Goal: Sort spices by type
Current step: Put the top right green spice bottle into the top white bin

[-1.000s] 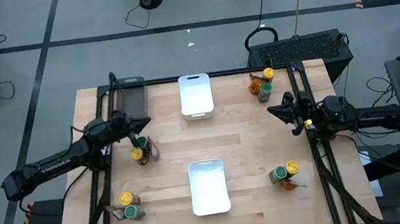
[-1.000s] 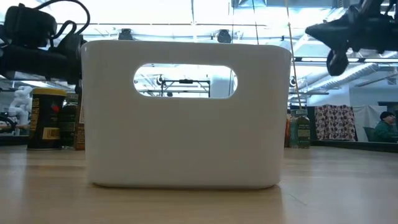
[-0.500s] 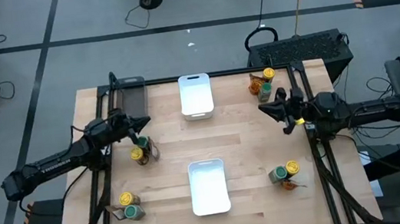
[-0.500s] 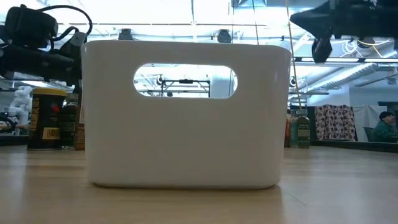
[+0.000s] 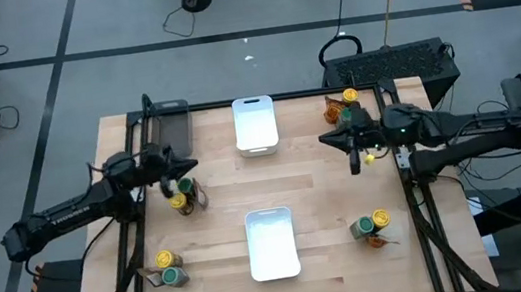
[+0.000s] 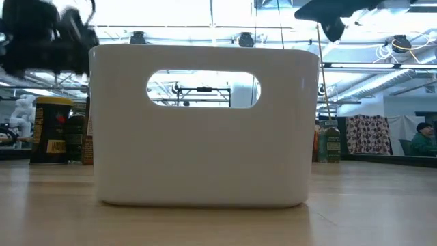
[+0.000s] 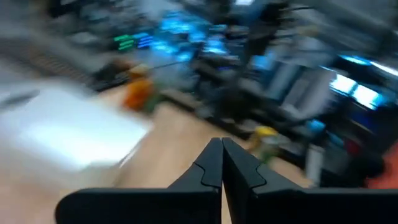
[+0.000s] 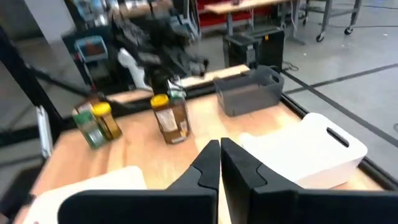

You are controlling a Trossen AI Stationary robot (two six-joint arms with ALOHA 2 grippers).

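Spices stand in four small clusters near the four corners of a wooden table (image 5: 317, 194), seen from above. Left to right: at the near-left corner, one yellow-lidded jar (image 5: 164, 260) and one green-lidded jar (image 5: 170, 276) with a brown-orange packet touching them. Farther back on the left, a second group (image 5: 184, 194) holds one yellow lid, one green lid and a packet. At the far-right corner, a third group (image 5: 341, 108) shows a yellow lid, a green lid and an orange packet. At the near-right corner, a fourth group (image 5: 371, 225) has a green lid, a yellow lid and a packet just in front. That makes four yellow lids, four green lids and about four packets, though the packets are small and hard to count.

One dark grey tray (image 5: 170, 125) sits at the far-left edge. Two white bins lie on the table's centre line: far bin (image 5: 256, 124) at the back edge, near bin (image 5: 271, 242) set back from the front edge.

The left gripper (image 5: 182, 164) hovers just behind the second group, fingers clenched together and holding nothing. The right gripper (image 5: 326, 138) hangs beside the third group, fingers also pressed together, empty.

Bare wood lies open between the two bins and between the two arms.
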